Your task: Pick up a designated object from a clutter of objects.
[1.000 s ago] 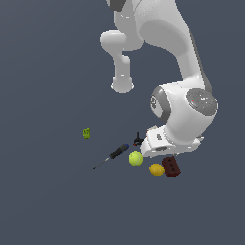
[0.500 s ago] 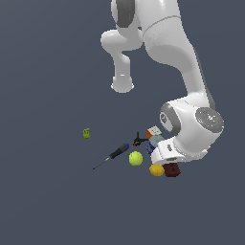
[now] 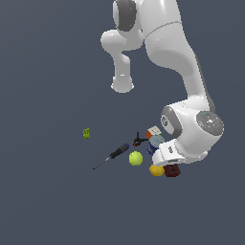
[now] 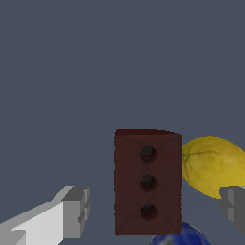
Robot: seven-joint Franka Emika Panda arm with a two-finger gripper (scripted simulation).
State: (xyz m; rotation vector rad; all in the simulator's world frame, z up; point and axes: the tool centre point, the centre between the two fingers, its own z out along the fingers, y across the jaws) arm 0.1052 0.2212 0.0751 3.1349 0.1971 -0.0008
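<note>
The dark red-brown block lies flat, its face with a row of three round holes turned to the wrist camera. It also shows in the exterior view, at the right end of the clutter. My gripper is open and empty, close above the block. One finger is well clear of one long side. The other finger is over part of the yellow lemon, which touches the block's other side. In the exterior view the hand hides the fingers.
In the exterior view the lemon, tennis ball, blue-handled screwdriver, black clamp, blue can and multicoloured cube lie left of the block. A tiny green piece sits apart. The blue can borders the block.
The arm has swung lower and toward the exterior view's right. The hand has come down from beside the cube to just above the dark red block. The objects have not moved.
</note>
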